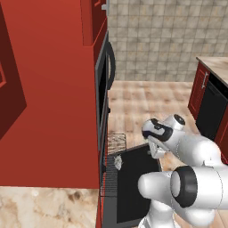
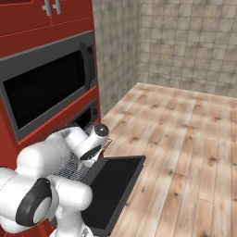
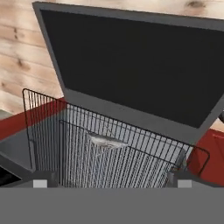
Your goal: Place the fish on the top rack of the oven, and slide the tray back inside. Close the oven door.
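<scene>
One fish [image 3: 106, 141] lies on the pulled-out rack [image 3: 131, 162] above the dropped door [image 3: 140, 65], its long axis running across the bars. The gripper [image 3: 109, 183] hovers just above, jaws wide and empty. The rack's front edge lies ahead of the fingertips, probably the next push point.
</scene>
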Available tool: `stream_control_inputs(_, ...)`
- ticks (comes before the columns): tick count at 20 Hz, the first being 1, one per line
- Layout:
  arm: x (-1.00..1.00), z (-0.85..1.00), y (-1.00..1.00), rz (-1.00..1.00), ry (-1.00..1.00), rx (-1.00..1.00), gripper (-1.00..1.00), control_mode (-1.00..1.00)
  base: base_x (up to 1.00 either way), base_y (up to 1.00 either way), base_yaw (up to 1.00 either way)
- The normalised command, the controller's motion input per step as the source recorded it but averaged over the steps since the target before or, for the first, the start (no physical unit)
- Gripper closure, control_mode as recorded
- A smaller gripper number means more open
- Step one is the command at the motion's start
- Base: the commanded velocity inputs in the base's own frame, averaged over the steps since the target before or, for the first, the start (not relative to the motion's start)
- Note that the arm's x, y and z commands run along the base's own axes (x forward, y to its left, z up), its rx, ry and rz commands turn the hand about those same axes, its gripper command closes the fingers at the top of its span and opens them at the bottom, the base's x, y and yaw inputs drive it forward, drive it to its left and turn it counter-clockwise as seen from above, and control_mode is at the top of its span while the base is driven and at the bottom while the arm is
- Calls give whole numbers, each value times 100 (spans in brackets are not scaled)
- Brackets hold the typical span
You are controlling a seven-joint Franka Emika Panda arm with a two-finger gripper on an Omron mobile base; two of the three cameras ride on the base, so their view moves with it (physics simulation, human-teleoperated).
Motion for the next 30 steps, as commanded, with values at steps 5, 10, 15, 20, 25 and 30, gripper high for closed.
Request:
stream_control_inputs(5,31,-75,0,-5,0,10,-100,-100,0,0,0)
stream_control_inputs(10,25,-40,0,-4,1,9,-100,-100,0,0,0)
stream_control_inputs(15,40,-41,4,-4,4,9,-100,-100,0,0,0)
stream_control_inputs(20,46,-51,7,-2,1,6,-100,-100,0,0,0)
stream_control_inputs(25,42,-61,2,-1,0,4,-100,-100,0,0,0)
stream_control_inputs(30,46,-56,0,0,0,4,-100,-100,0,0,0)
